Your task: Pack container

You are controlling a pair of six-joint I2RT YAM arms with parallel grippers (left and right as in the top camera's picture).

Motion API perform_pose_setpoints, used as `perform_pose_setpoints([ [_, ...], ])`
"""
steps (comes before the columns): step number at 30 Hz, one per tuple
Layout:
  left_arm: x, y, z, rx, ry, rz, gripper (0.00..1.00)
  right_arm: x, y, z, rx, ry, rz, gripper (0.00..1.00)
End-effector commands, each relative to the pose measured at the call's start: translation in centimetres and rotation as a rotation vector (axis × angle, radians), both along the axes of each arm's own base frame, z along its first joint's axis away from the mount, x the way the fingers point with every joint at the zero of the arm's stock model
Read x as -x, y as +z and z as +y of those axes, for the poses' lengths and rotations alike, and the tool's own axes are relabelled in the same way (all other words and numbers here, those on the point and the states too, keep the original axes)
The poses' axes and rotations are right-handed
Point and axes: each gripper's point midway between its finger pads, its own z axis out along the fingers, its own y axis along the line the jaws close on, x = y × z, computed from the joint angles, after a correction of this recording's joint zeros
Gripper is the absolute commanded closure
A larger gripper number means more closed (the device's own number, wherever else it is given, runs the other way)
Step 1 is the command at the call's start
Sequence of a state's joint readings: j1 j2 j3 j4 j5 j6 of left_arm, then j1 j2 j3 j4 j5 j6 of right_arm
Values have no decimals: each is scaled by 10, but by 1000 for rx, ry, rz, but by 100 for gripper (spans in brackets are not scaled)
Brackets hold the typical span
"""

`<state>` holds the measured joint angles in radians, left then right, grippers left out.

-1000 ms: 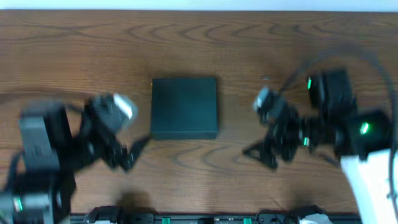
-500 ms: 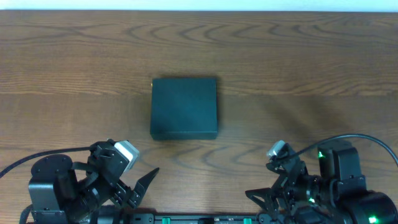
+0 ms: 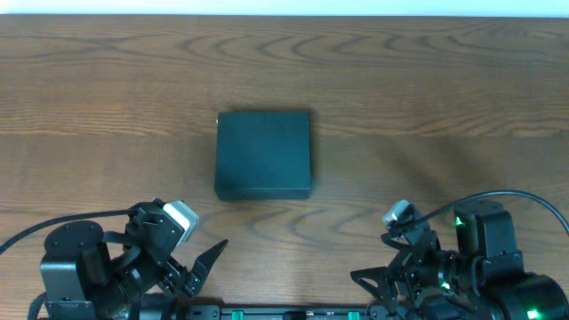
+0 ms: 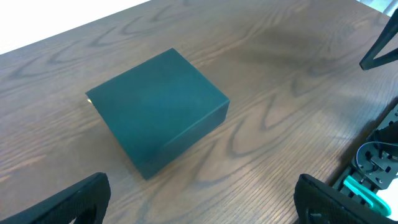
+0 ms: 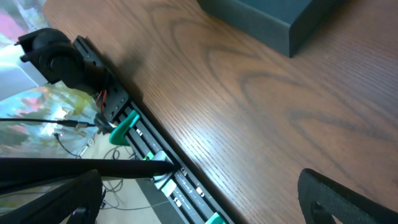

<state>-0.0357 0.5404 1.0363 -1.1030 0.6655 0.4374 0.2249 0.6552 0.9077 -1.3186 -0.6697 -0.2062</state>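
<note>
- Table (image 3: 444, 71): dark wood grain, flat and bare apart from one box. A white strip of wall (image 3: 284, 7) runs along its 12 o'clock edge.
- Container (image 3: 264, 153): it sits at the centre of the table with its lid shut flat, well apart from both arms. Nothing to pack shows in any view, so the task looks either just done or not begun.
- Left gripper (image 3: 197, 267): parked at 7 o'clock with its jaws wide and empty, facing the box.
- Right gripper (image 3: 378, 292): parked at 5 o'clock with its jaws wide, holding nothing.
- Rail (image 5: 146, 146): a black bar with green clips along the 6 o'clock edge, with cables and blurred clutter below it.
- To do any next step well: I cannot tell which side carries the hinge, so find the flap's free edge first. Brace the box with one arm, because it may slide on smooth wood. Lift the flap gently with the other arm.
</note>
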Motion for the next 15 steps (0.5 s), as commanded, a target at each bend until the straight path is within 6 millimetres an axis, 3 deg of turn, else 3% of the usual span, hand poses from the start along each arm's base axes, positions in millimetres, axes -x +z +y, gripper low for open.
perform_pose_setpoints([
  [1,-4,-10,13,-54,73,21,5,2,0,2,-10,4,12,1],
  [6,0,-30,49,-205,243,62,5,2,0,2,-10,4,12,1],
  [12,28,-43,59,-246,279,101,5,2,0,2,-10,4,12,1],
  [15,29,-38,62,-268,288,42,5,2,0,2,-10,3,12,1],
])
